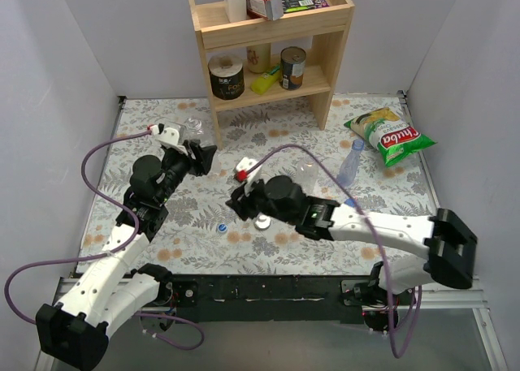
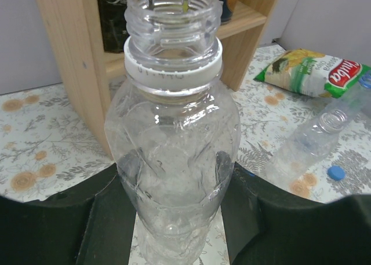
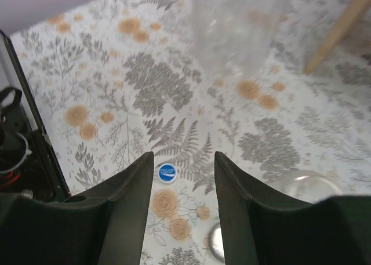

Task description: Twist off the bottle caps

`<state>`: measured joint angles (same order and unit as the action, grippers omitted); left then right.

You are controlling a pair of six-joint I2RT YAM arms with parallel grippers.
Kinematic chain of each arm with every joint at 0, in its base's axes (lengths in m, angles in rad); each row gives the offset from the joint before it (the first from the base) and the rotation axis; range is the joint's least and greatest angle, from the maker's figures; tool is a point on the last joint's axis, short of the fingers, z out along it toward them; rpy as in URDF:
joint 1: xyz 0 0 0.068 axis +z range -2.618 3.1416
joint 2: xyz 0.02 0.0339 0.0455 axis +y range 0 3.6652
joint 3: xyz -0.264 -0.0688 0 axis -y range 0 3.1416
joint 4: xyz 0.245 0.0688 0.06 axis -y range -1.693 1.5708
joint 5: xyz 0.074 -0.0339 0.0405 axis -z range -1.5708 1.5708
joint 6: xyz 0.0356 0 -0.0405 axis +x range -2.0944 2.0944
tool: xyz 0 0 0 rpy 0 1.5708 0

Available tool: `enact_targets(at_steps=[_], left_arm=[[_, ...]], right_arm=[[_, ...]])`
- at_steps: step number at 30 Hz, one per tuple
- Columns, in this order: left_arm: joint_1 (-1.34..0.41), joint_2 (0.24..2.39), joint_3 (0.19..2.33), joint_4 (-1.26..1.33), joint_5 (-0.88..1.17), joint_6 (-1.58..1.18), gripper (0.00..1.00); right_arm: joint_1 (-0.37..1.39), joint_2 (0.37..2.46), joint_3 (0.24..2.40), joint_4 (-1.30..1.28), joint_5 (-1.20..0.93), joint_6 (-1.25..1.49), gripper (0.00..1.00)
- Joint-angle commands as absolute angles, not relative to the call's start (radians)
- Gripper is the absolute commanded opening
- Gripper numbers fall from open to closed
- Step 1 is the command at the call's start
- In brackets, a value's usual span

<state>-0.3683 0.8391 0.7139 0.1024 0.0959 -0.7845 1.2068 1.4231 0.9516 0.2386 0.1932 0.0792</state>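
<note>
My left gripper [image 2: 174,181] is shut on the lower body of a clear wide-mouthed bottle [image 2: 174,120]. Its mouth is uncapped, with a white ring left on the neck. From above, this gripper [image 1: 201,156] sits left of the shelf. My right gripper [image 3: 184,160] hangs open over the table with nothing between its fingers; in the top view it [image 1: 238,196] is at mid-table. Below it lie a blue cap [image 3: 167,173] and a silver cap [image 3: 214,244], the same blue cap [image 1: 221,228] and silver cap [image 1: 262,222] from above. A blue-tinted bottle [image 1: 351,161] stands to the right.
A wooden shelf [image 1: 272,30] with cans and boxes stands at the back. A green chips bag [image 1: 390,134] lies at the back right. Another clear uncapped bottle [image 2: 316,140] stands on the cloth with a loose blue cap [image 2: 335,172] beside it. Grey walls close in both sides.
</note>
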Motion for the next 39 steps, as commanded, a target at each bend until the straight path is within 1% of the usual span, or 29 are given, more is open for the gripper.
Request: enact_targets(at_steps=[1,3,4,6,7,9,11,14,19,24,28,39], left_arm=[[-0.367,0.824,0.701,0.158,0.247,-0.778,0.34],[-0.370,0.834,0.703,0.164,0.320,-0.778,0.34],[-0.374,0.844,0.706,0.164,0.340,-0.770,0.34],[-0.382,0.850,0.706,0.164,0.405,-0.761,0.34],[-0.391,0.856,0.706,0.164,0.429,-0.756,0.34],[-0.403,0.857,0.704,0.172,0.512,-0.744,0.35],[-0.422,0.861,0.696,0.179,0.549,-0.741,0.35],[-0.446,0.871,0.699,0.181,0.581,-0.738,0.35],[-0.471,0.900,0.712,0.166,0.618,-0.739,0.36],[-0.494,0.902,0.710,0.163,0.604,-0.736,0.36],[-0.499,0.900,0.712,0.158,0.597,-0.732,0.36],[-0.506,0.914,0.719,0.146,0.589,-0.729,0.35]], right_arm=[[1.053,1.232,0.962,0.073,0.132,0.081,0.54],[0.984,1.194,1.017,0.002,0.085,0.112,0.56],[0.918,1.183,1.113,-0.103,0.021,0.139,0.56],[0.878,1.196,1.220,-0.182,-0.033,0.152,0.57],[0.864,1.224,1.315,-0.225,-0.061,0.152,0.56],[0.861,1.258,1.406,-0.302,-0.092,0.155,0.56],[0.861,1.308,1.516,-0.345,-0.130,0.189,0.56],[0.861,1.359,1.612,-0.359,-0.179,0.228,0.56],[0.868,1.431,1.689,-0.357,-0.224,0.239,0.56],[0.905,1.469,1.738,-0.385,-0.199,0.221,0.56],[0.928,1.483,1.743,-0.409,-0.140,0.201,0.56],[0.960,1.476,1.713,-0.368,-0.123,0.210,0.56]])
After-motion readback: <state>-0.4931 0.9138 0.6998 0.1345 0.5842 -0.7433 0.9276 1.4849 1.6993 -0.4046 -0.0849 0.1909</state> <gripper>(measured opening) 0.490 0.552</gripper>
